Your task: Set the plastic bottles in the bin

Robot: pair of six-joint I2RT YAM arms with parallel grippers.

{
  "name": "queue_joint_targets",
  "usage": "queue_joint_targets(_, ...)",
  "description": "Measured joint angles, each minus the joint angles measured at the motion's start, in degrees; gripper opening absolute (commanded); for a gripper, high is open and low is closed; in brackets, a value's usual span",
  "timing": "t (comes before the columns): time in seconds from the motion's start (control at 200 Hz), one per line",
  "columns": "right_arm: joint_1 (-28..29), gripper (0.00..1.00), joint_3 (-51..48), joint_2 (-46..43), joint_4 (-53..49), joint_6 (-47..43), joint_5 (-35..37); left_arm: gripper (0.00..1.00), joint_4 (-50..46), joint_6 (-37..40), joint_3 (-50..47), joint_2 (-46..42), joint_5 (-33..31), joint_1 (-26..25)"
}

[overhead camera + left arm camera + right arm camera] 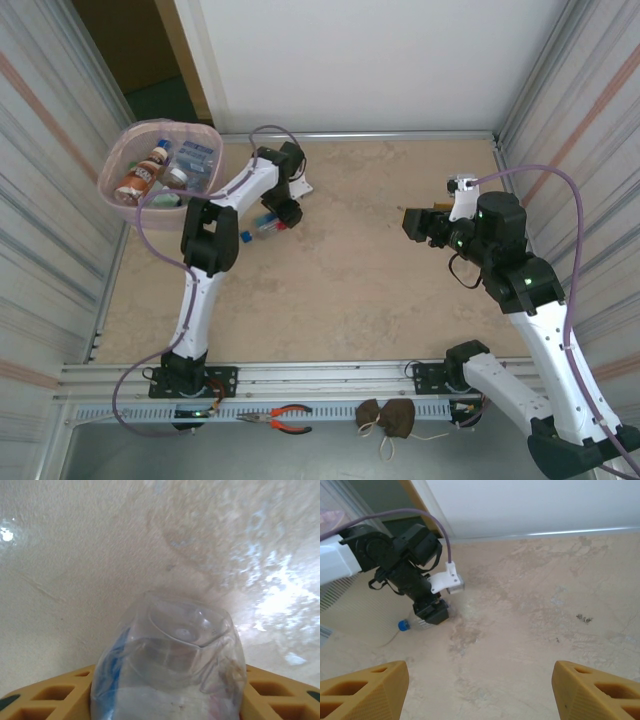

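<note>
A clear plastic bottle (262, 228) with a blue cap (404, 625) lies on the beige table, just right of the bin. My left gripper (280, 215) is down over it. In the left wrist view the bottle's dented base (180, 630) faces the camera, and the yellow fingers (45, 697) press against both of its sides. The pale pink bin (120, 150) stands at the far left corner with several bottles inside, one of them orange-brown (145, 172). My right gripper (415, 222) hovers at mid right, open (480, 690), with bare table between its fingers.
Corrugated walls close in the table on the left and right, and a white wall stands at the back. Orange-handled pliers (288, 418) and a brown bundle (385, 418) lie on the front rail between the arm bases. The left arm's purple cable (150, 235) loops beside the bin.
</note>
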Motion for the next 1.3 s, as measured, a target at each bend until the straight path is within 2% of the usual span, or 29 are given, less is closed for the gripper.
queue_joint_targets(0.165,0.00,0.74,0.00,0.00,0.00,0.00,0.00,0.56,0.96,-2.47,0.00,-4.79,5.99,0.00)
queue_joint_targets(0.476,0.02,0.74,0.00,0.00,0.04,0.00,0.00,0.53,8.72,-9.84,0.33,-23.52,19.61,0.39)
queue_joint_targets(0.681,0.00,0.74,0.00,0.00,0.07,0.00,-0.02,0.51,16.55,-17.42,-0.46,-33.20,28.46,3.82)
queue_joint_targets(0.967,0.00,0.74,0.00,0.11,0.22,0.00,-0.17,0.49,32.57,-33.00,-10.91,-46.90,38.88,16.35)
queue_joint_targets(1.303,0.00,0.74,0.00,0.15,0.98,0.00,-0.28,0.48,41.57,-44.85,-21.42,-59.17,38.82,34.12)
